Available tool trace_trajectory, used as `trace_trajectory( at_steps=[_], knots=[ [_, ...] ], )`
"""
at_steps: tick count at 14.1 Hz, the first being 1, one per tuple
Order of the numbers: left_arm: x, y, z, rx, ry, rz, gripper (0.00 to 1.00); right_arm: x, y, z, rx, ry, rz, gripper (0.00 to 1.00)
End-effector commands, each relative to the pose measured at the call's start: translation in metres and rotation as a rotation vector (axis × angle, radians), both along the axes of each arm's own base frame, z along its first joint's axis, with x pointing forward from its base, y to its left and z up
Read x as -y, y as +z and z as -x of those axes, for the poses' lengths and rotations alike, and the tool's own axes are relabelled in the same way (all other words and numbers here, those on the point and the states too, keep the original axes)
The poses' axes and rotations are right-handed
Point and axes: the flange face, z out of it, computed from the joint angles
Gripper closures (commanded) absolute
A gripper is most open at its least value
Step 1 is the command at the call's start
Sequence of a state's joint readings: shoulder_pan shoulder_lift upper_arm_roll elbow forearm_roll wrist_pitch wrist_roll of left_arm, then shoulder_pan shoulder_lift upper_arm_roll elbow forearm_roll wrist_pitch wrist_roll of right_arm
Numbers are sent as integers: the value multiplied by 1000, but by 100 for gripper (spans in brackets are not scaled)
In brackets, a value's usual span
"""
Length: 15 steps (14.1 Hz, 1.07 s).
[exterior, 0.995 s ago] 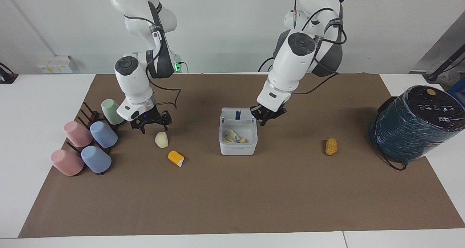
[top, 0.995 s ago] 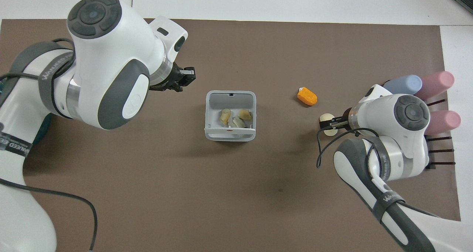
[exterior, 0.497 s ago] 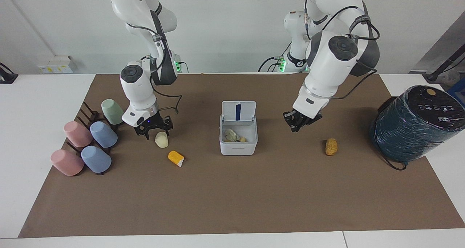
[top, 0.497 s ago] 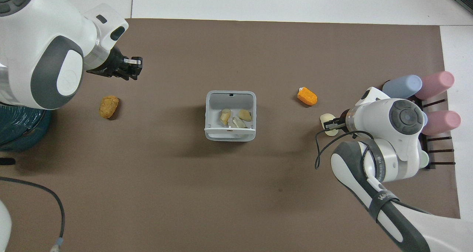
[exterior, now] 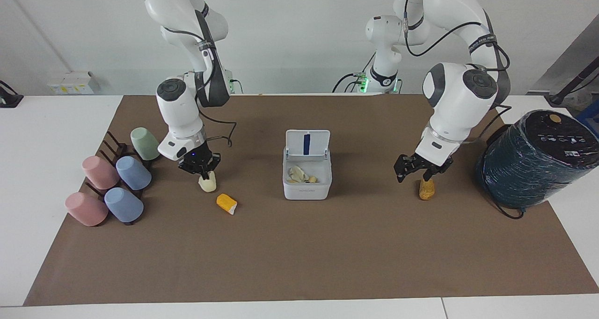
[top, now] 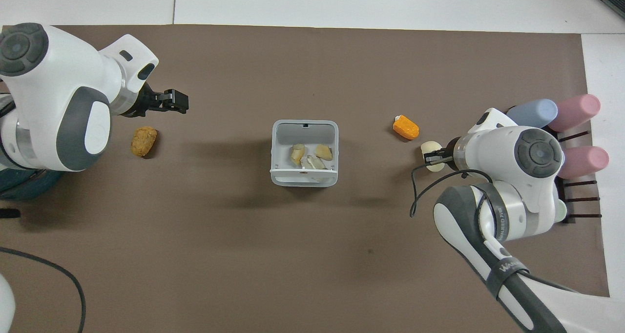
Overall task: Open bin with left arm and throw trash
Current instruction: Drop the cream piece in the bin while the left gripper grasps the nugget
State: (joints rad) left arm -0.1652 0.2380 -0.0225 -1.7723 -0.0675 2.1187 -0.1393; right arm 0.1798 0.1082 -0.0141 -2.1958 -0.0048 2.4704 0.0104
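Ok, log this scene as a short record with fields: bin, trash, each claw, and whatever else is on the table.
bin: lid up, scraps inside
cream lump: on mat, under right claw
orange wedge: on mat, beside cream lump
brown lump: on mat, toward left arm's end
left claw: open, high up, to one side of brown lump
right claw: down at cream lump; grip unclear
cups: on rack, right arm's end
teal cylinder: left arm's end
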Motion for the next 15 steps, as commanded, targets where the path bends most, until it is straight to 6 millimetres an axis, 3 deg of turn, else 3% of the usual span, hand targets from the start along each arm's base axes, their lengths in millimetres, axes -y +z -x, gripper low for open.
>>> trace_trajectory(
  at_steps=[1,5,8,12,15],
  knots=[
    [-28,-24,32,28,-58,-24,0,-19,39,-6,15,-35,-31,100],
    [-55,-51,26,43,-161,-43,0,-86,92,-16,86,-68,-85,100],
    [-67,-74,25,66,-211,-54,1,-127,110,-19,117,-139,-134,100],
    [-68,-114,16,76,-260,-63,3,-188,104,-6,105,-259,-258,100],
    [-77,-117,16,73,-300,-70,6,-219,99,-2,103,-287,-292,100]
  ],
)
